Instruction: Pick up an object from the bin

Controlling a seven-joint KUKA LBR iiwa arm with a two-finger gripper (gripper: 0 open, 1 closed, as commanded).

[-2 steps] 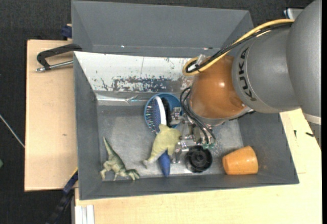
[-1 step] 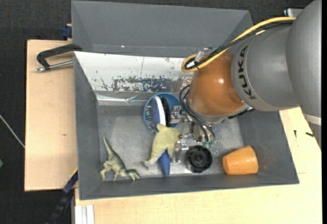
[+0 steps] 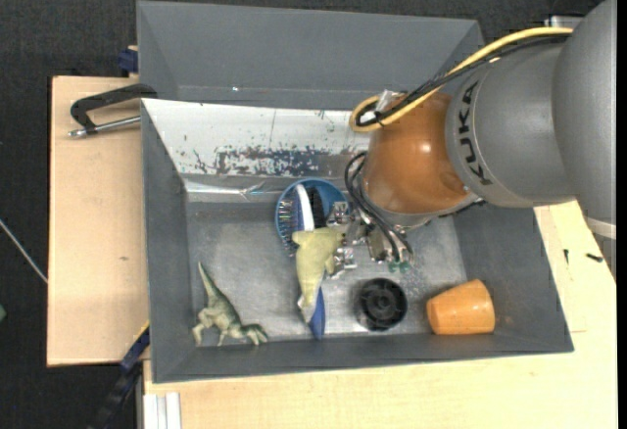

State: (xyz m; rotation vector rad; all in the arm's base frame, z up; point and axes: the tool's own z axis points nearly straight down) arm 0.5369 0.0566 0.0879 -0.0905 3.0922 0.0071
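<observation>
Hanging over the grey metal bin's middle, gripper beside a pale yellow limp lump draped over a blue plastic hairbrush, black round knob near, clenched or released cannot be told.

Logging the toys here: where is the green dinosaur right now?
In the camera view the green dinosaur lies near the lower-left corner of the bin, by the front wall, with the blue brush its nearest neighbour to the right.
</observation>
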